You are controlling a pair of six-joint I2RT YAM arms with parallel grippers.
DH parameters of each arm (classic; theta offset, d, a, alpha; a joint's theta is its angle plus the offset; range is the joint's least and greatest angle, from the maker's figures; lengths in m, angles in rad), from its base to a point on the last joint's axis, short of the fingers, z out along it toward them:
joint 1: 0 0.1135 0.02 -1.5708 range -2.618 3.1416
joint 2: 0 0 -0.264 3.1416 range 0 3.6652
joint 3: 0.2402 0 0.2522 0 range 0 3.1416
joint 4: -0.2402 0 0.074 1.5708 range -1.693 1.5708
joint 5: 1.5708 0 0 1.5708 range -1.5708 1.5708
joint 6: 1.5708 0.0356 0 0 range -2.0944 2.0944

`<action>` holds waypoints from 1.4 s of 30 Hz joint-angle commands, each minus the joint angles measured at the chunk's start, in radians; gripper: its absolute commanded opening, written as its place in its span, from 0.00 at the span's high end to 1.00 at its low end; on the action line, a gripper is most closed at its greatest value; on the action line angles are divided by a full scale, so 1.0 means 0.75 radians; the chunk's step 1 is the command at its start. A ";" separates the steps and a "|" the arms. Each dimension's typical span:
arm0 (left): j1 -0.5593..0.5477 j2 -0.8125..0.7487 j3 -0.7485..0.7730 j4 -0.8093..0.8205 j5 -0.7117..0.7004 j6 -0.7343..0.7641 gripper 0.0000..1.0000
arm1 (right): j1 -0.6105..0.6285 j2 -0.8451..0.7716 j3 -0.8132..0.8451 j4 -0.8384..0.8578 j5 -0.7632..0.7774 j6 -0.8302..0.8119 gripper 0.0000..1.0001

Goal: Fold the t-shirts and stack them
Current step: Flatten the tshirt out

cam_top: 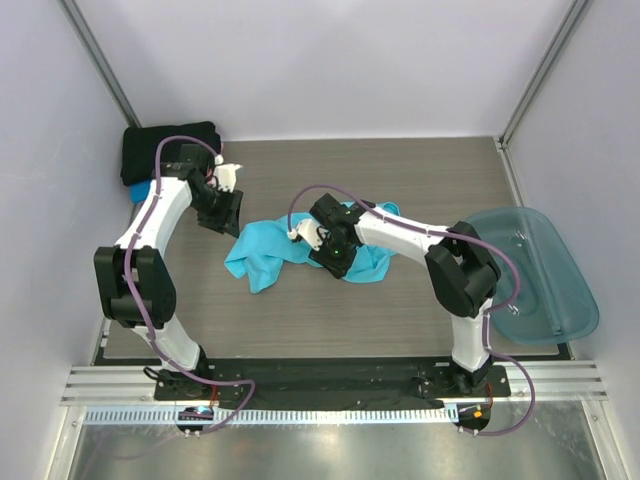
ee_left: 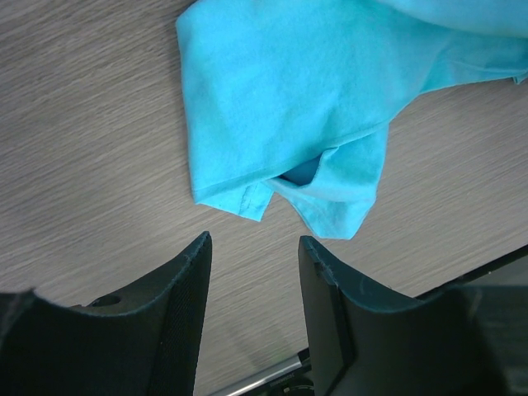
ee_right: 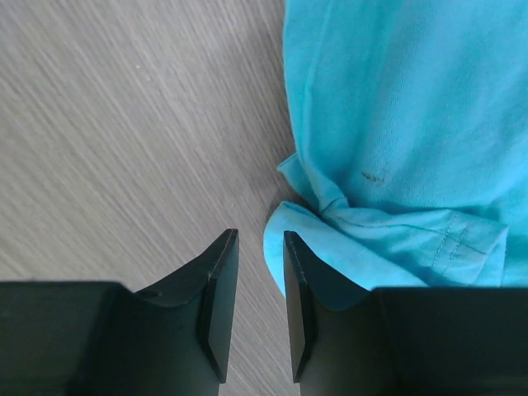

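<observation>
Turquoise t-shirt (cam_top: 262, 255): it lies unfolded and crumpled near the middle of the worktop (cam_top: 400, 320), in a loose band running from near-left to far-right.
Shirt from the left wrist: one end of the turquoise t-shirt (ee_left: 289, 107) spreads flat on the worktop (ee_left: 82, 124), with a hemmed flap doubled under its near edge.
Shirt from the right wrist: the turquoise t-shirt (ee_right: 412, 107) shows a small dark mark, a stitched hem, and a rolled fold at its edge on the worktop (ee_right: 99, 107).
Right tool (cam_top: 338, 262): it sits low over the middle of the shirt.
Right tool grip: in its own camera the right tool (ee_right: 260, 239) has its fingers a narrow way apart, with worktop and the shirt's edge in the gap. Nothing is held, and the rolled fold lies just beyond the right-hand fingertip.
Left tool (cam_top: 225, 222): it hangs just beside the shirt's left end, on the far side of it.
Left tool grip: the left tool (ee_left: 252, 243) has its fingers part open and empty, with wood grain showing between them. The shirt's doubled flap lies just ahead of the tips, apart from them.
Black t-shirt (cam_top: 165, 148): it is folded in the far left corner, well apart from the turquoise one.
Blue cloth (cam_top: 138, 190): a sliver shows at the near edge of the black t-shirt, mostly hidden by the left arm.
Tub (cam_top: 545, 275): translucent teal plastic, at the worktop's right edge beside the right arm and well apart from the shirt.
</observation>
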 commanded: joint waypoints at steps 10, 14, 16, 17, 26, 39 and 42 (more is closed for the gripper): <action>0.037 -0.007 0.075 -0.080 -0.028 0.037 0.52 | -0.004 0.081 0.089 0.052 0.095 0.049 0.63; 0.037 0.002 0.077 -0.069 -0.015 0.000 0.52 | -0.006 0.099 0.091 0.054 0.101 0.058 0.63; 0.037 0.004 0.077 -0.071 -0.007 -0.010 0.52 | -0.004 0.110 0.085 0.057 0.101 0.056 0.63; 0.037 0.002 0.075 -0.067 -0.007 -0.012 0.52 | -0.004 0.116 0.085 0.052 0.091 0.064 0.63; 0.037 0.006 0.075 -0.065 -0.005 -0.022 0.52 | -0.004 0.163 0.067 0.048 0.083 0.092 0.64; 0.037 0.000 0.132 -0.116 -0.015 0.018 0.52 | -0.004 -0.103 0.022 0.036 0.292 0.042 0.98; 0.037 -0.019 0.173 -0.145 -0.034 0.057 0.52 | -0.006 -0.290 0.052 -0.027 0.343 -0.048 0.99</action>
